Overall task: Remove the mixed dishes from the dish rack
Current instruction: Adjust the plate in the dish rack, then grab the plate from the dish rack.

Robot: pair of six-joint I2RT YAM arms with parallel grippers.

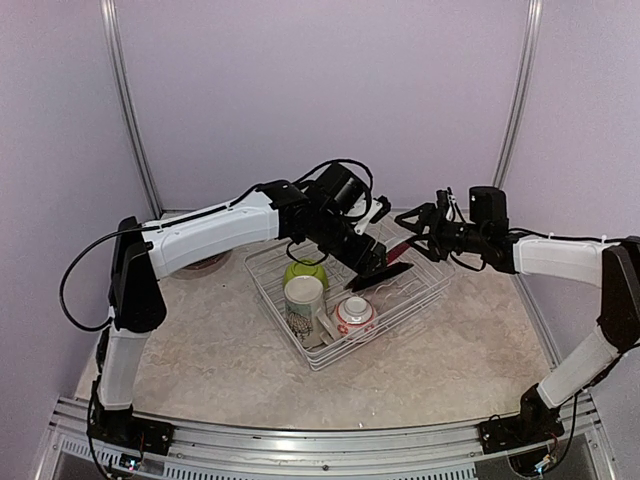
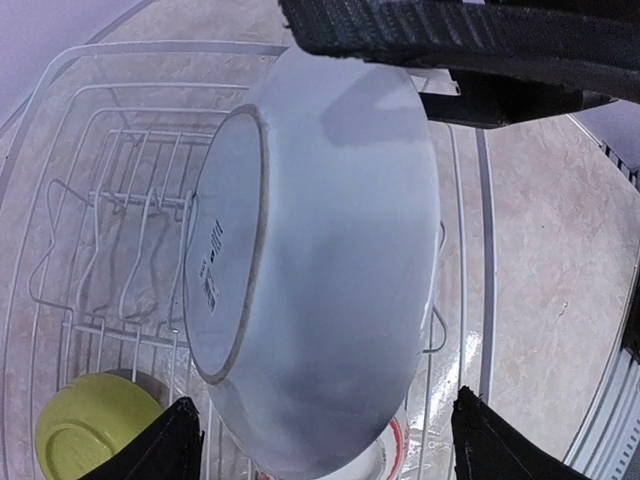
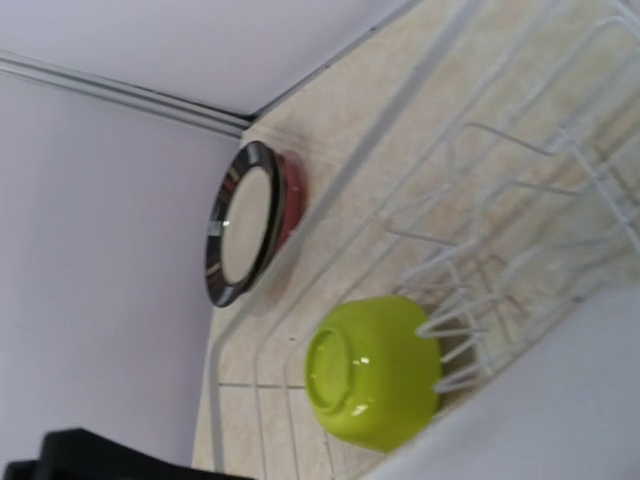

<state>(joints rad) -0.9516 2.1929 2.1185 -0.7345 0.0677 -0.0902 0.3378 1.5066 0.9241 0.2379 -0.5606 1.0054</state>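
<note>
A white plate (image 2: 330,250), seen from its underside, is tilted over the white wire dish rack (image 2: 487,250). My right gripper (image 1: 418,232) is open at its upper rim. The plate also fills the lower right corner of the right wrist view (image 3: 590,400). My left gripper (image 2: 330,445) is open, with its fingers spread on either side of the plate's lower edge and not touching it. In the rack (image 1: 385,320) lie a lime-green bowl (image 1: 305,270), upside down, a cream patterned mug (image 1: 305,305) and a white-and-red small bowl (image 1: 355,315).
A black-rimmed plate (image 3: 240,225) lies on a red plate (image 3: 292,195) on the table outside the rack's left side, under the left arm (image 1: 205,265). A dark plate stands among the rack's upright tines (image 2: 140,250). Purple walls close in the back and sides.
</note>
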